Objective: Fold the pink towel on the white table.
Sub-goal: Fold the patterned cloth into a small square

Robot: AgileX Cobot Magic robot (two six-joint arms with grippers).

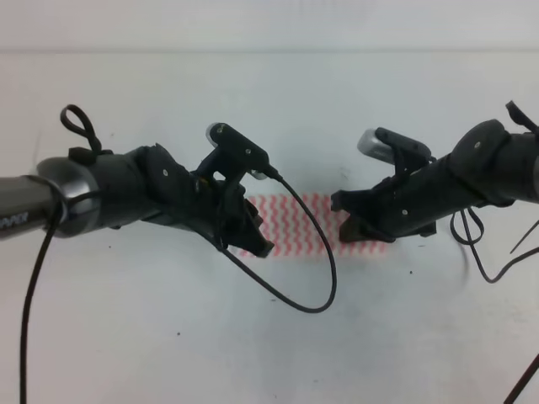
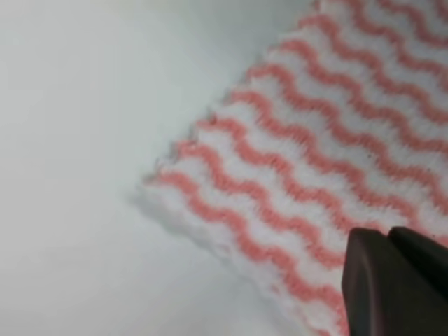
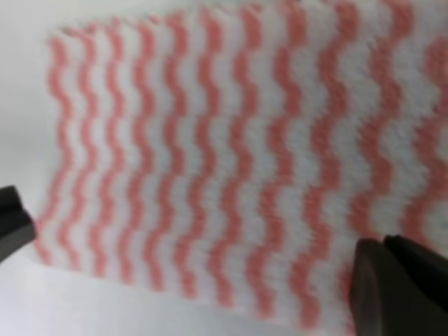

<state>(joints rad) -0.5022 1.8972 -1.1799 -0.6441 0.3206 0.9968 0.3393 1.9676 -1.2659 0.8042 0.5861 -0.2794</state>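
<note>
Wrist views show both claws, left claw (image 1: 257,244) and right claw (image 1: 352,225), low over opposite ends of the thin pink-and-white zigzag-striped towel (image 1: 299,223) lying flat on the plain white bench (image 1: 168,353), right one spread, left one I can't tell, so I'd pinch matching corners and lift evenly.

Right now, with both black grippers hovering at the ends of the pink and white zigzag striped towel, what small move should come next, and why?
Probably lower both grippers onto the near edge and pinch it. The pink and white zigzag striped towel lies flat on the white table, not yet grasped. The right gripper looks open, with fingers either side of the cloth; only one finger of the left gripper shows, over a corner.
</note>
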